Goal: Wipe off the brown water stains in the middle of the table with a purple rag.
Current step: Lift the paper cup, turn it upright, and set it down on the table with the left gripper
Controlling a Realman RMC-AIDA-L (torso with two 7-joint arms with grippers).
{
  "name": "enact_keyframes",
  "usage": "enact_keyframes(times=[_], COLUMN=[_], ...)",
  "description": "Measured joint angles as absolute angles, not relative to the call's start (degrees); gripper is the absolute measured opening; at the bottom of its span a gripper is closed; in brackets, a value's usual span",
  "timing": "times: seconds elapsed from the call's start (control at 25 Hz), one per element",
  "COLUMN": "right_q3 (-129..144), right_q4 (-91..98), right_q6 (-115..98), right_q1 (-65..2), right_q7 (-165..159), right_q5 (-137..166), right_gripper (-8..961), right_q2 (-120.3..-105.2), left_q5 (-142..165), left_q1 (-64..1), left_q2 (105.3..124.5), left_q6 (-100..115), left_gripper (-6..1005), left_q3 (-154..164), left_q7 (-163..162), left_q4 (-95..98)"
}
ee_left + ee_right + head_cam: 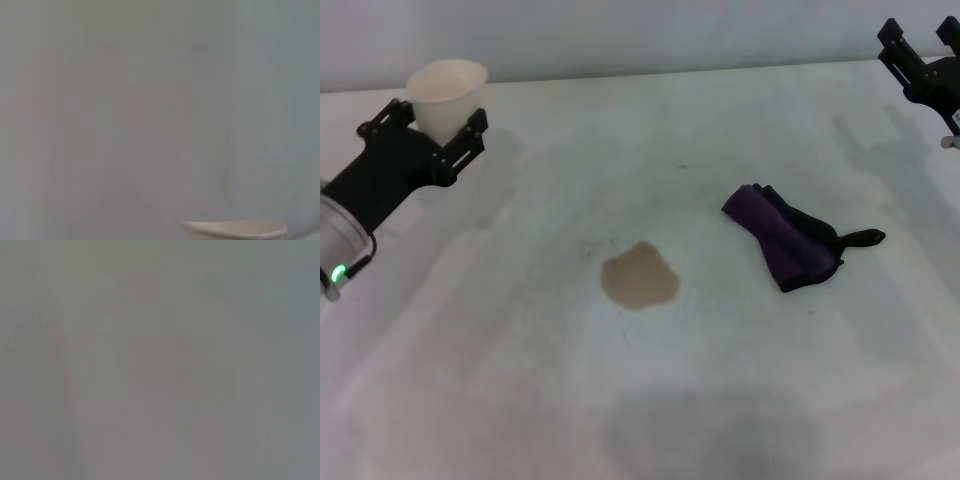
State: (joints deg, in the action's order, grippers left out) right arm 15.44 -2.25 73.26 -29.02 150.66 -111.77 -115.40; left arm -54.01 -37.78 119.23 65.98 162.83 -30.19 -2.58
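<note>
The brown water stains point(639, 276) form one roundish tan patch in the middle of the white table point(500, 390). The purple rag point(783, 236) lies bunched on the table to the right of the stain, its black tail pointing right. My left gripper point(435, 128) is at the far left and is shut on a white paper cup point(446, 88), held upright. The cup's rim also shows in the left wrist view point(235, 229). My right gripper point(920, 42) hangs open and empty at the far right, beyond the rag and apart from it.
A large faint grey shadow point(710, 435) lies on the table near the front edge. A pale wall runs behind the table's far edge. The right wrist view shows only a blank grey surface.
</note>
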Motion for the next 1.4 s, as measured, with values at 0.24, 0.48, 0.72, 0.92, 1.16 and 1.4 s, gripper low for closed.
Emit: enact_keyframes(times=[0.24, 0.48, 0.72, 0.92, 1.16, 1.4], right_q3=[16.35, 16.73, 17.37, 17.7, 17.7, 17.7], right_q4=[-1.53, -1.33, -0.78, -0.71, -0.51, -0.52], right_q6=[73.25, 73.21, 73.27, 73.43, 73.81, 74.05], right_q1=[-29.0, -28.73, -28.08, -27.79, -27.65, -27.66], right_q7=[150.2, 150.2, 150.13, 148.46, 146.44, 146.43], right_q5=[-111.35, -111.05, -111.06, -110.99, -110.99, -111.0], right_gripper=[873, 873, 872, 872, 872, 872], right_q2=[-115.4, -115.4, -115.4, -115.4, -115.33, -115.35], left_q5=[-64.26, -65.89, -66.33, -66.37, -66.37, -66.42], left_q1=[-32.59, -30.87, -29.4, -28.49, -26.51, -24.76], left_q2=[119.65, 119.9, 119.99, 120.08, 120.23, 120.2], left_q6=[63.08, 59.16, 57.14, 54.15, 52.61, 52.66], left_gripper=[703, 704, 705, 705, 704, 705], left_q3=[162.77, 162.77, 162.77, 162.77, 162.78, 162.61], left_q7=[-17.78, -12.65, -12.77, -12.6, -10.62, -10.46], left_q4=[8.41, 12.71, 15.0, 15.51, 16.7, 16.84])
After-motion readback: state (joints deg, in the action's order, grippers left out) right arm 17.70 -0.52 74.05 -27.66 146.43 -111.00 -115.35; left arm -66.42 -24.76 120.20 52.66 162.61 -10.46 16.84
